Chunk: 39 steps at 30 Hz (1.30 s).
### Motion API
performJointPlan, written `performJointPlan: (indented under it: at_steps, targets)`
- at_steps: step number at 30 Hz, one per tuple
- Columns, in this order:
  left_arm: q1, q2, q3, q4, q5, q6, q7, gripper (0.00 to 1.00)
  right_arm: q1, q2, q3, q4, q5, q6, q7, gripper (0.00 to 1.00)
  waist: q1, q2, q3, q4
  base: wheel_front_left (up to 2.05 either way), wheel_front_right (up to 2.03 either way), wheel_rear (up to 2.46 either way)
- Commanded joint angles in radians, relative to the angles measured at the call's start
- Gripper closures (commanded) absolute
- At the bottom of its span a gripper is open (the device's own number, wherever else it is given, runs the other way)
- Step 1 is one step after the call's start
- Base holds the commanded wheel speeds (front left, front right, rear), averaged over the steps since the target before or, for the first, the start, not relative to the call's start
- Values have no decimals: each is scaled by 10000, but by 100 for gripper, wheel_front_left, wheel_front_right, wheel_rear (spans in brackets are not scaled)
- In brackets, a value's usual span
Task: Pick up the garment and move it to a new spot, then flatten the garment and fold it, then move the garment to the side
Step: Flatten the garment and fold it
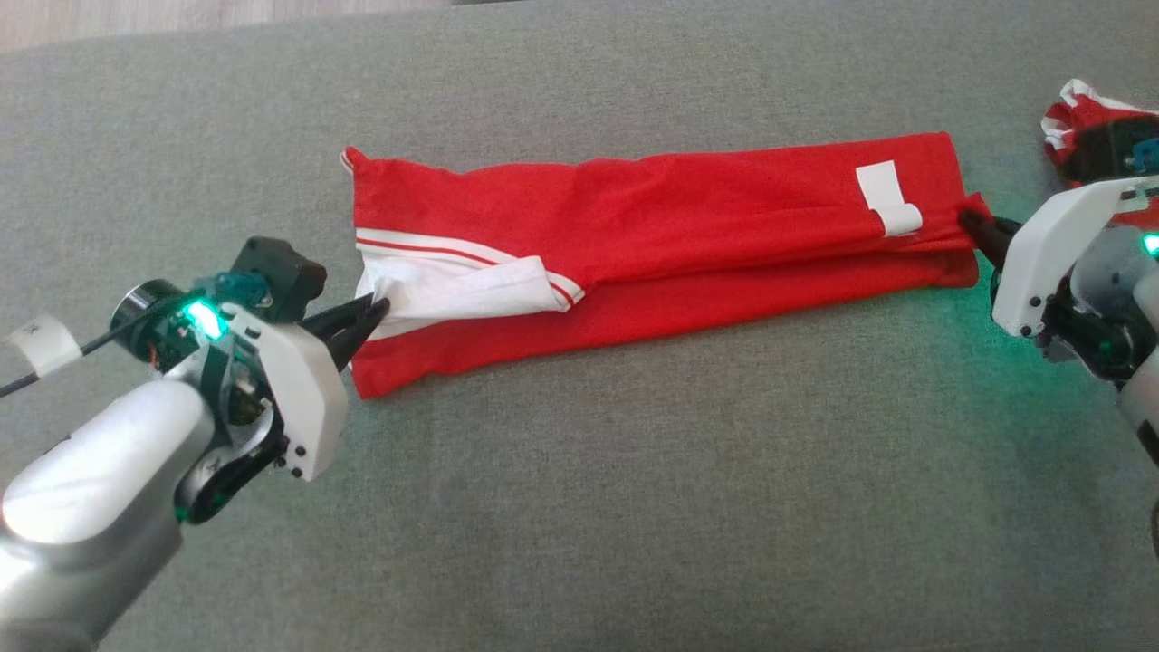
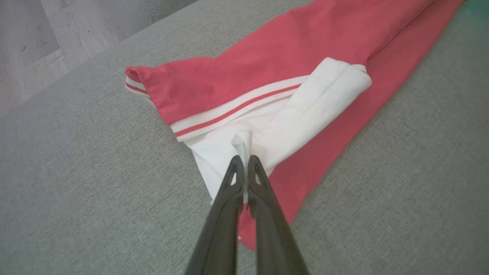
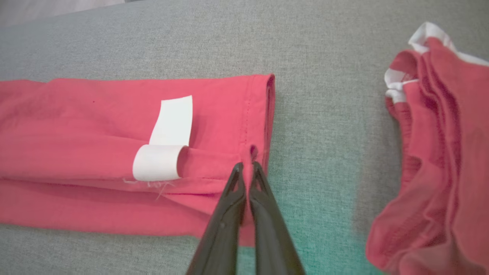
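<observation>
Soft matt red cloth garment (image 1: 688, 235) on coarse grey woven fabric surface (image 1: 579, 507).

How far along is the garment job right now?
Done: the red garment lies flat on the grey surface, folded lengthwise into a long strip. In hand: the left gripper is shut on its white end, the right gripper on its red hem. Left: the crosswise folds, then moving it aside.

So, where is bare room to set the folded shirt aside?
Free: the wide grey surface nearer the robot than the red shirt, between left end effector and right end effector; also the strip beyond it, toward the floor. Crowded: the right end, beside the other red clothes.
</observation>
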Motion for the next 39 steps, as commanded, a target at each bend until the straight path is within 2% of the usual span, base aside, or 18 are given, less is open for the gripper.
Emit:
performJointPlan:
  at_steps: [1,2,7,13,14,16,21,25,29,34,37,39]
  targets:
    - [-254,374,452,-164,37,146,-73,14,128,-281,17,-134,60,65,14,0,0,-1,5,-22,0,0,0]
    - [-247,327,467,-108,88,225,-174,0,124,-245,-22,-61,147,65,14,0,0,-1,1,-37,0,0,0]
    - [-189,-20,761,319,293,850,-1058,0,-51,-194,-219,12,349,65,-437,0,0,-1,-102,-96,0,0,0]
    - [-25,-566,1766,749,175,1859,-3071,0,-276,-160,-656,-63,587,65,-1370,0,0,-1,-372,-150,0,0,0]
    - [-25,-566,1766,749,175,1859,-3071,0,-276,-160,-656,-63,587,65,-1370,0,0,-1,-372,-150,0,0,0]
    - [82,-711,2125,786,124,2131,-3850,0,-351,-135,-792,-91,534,65,-1775,0,0,-1,-483,-152,0,0,0]
    - [625,-1131,3254,692,-158,2904,-5819,0,-351,136,-1197,-680,354,65,-3420,0,0,-1,-764,-170,0,0,0]
    - [1364,-1610,4406,91,34,3305,-6197,0,-56,654,-1645,-1104,30,65,-5077,0,0,-1,-1008,-207,0,0,0]
    - [2629,-2422,5838,-895,1025,3220,-6209,0,399,1334,-2270,-1185,-1164,65,-5825,0,0,-1,-1238,-268,0,0,0]
    - [4283,-3444,6887,-1087,2058,2552,-6211,0,1822,2982,-4938,-2228,-2598,65,-5886,0,0,-1,-1525,-359,0,0,0]
    - [4984,-4072,7429,-1078,2611,2084,-6212,0,3048,4114,-5928,-2887,-3722,65,-5888,0,0,-1,-1641,-387,0,0,0]
    - [5321,-4441,7731,-1099,3051,1797,-6212,0,3708,4562,-6413,-3221,-4410,65,-5889,0,0,-1,-1666,-389,0,0,0]
